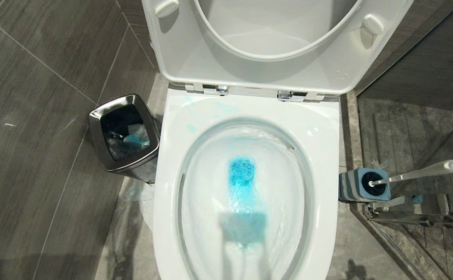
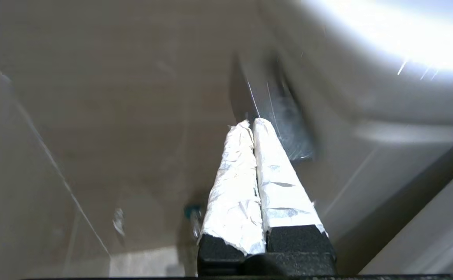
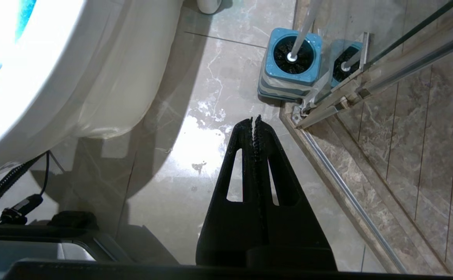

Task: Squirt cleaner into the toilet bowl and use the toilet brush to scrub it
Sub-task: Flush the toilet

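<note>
toilet brush (image 1: 417, 173) in holder (image 1: 362, 186), handle leaning right, away from toilet bowl (image 1: 327, 155)

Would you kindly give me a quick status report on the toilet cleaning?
Both end effectors shut, empty: left end effector beside toilet bowl, right end effector over floor. Cleaner in bowl. Toilet brush in its holder. Nothing blocking it.

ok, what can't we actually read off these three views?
- Left wrist view: motion blur; the dark object beyond the shut left hand can't be identified.
- Head view: neither arm shows; toilet bowl front cut by the bottom edge.
- Toilet brush bristles: all but the tops hidden inside the holder.
</note>
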